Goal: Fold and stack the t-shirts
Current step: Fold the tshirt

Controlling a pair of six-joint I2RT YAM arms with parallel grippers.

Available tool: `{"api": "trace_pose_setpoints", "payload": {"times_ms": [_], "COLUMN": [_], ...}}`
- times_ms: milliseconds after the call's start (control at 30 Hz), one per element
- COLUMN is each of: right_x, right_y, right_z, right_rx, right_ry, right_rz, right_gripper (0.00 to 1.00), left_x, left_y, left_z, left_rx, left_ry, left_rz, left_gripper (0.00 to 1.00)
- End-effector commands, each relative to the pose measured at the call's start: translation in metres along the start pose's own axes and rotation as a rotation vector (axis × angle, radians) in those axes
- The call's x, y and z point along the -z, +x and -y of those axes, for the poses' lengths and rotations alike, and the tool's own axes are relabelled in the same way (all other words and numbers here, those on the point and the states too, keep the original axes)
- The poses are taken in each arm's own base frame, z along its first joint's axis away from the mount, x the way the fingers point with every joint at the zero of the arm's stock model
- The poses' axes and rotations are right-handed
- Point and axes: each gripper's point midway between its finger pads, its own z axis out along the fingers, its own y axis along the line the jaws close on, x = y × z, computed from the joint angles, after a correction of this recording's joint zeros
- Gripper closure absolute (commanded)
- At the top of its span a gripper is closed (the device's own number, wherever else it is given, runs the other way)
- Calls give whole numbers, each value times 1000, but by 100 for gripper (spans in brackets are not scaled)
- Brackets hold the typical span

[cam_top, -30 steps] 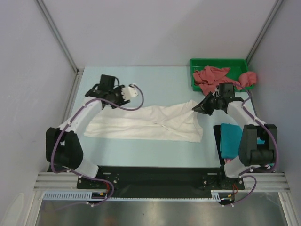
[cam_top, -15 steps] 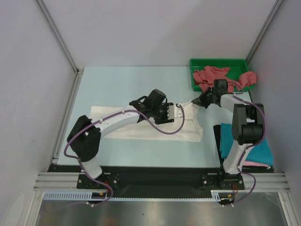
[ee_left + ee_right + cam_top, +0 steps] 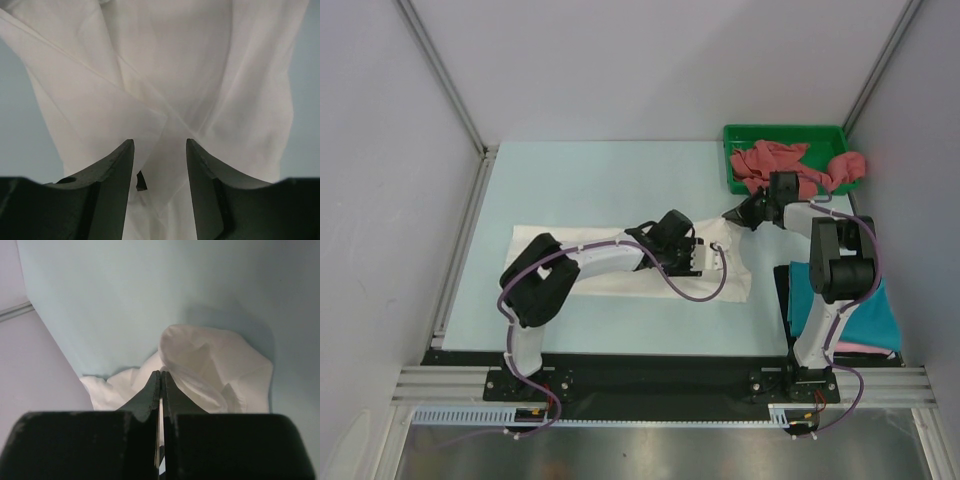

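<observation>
Just swung the left gripper (image 3: 159, 145) across, open and empty, over the white shirt (image 3: 165, 65); pinching its far corner with the shut right gripper (image 3: 160, 374); fold likely next

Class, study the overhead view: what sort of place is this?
Probably a robotics lab cell: grey panels in metal framing enclose the table, two robot arms are bolted at its edge, red t-shirts sit in a green tray.

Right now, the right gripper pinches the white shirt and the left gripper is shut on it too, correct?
No. The left gripper is open, jaws apart over the white shirt; the left wrist view shows it. The right gripper does pinch the shirt.
</observation>
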Motion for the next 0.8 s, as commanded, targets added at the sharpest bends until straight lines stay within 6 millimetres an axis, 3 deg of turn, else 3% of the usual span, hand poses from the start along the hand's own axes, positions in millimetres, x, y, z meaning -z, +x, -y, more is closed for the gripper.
{"api": "trace_pose_setpoints", "payload": {"times_ms": [0, 133, 300, 600, 700, 767], "right_x": [3, 6, 10, 12, 12, 13], "right_y": [3, 11, 9, 9, 11, 10], "right_z": [-9, -8, -11, -9, -9, -9], "right_rx": [25, 17, 33, 20, 22, 30], "right_ry": [-48, -70, -98, -113, -111, -110], "right_rz": [1, -30, -10, -17, -21, -20], "right_gripper": [100, 100, 100, 100, 100, 100], "left_x": [-7, -5, -10, -26, -27, -26], "left_y": [-1, -12, -7, 9, 10, 10], "left_z": [-15, -27, -32, -16, -26, -30], "left_rx": [-54, -16, -29, -13, -13, 1], "left_ry": [-59, -81, -105, -59, -97, -104], "left_rz": [8, 26, 14, 2, -5, -9], "left_gripper": [48, 50, 52, 51, 61, 76]}}
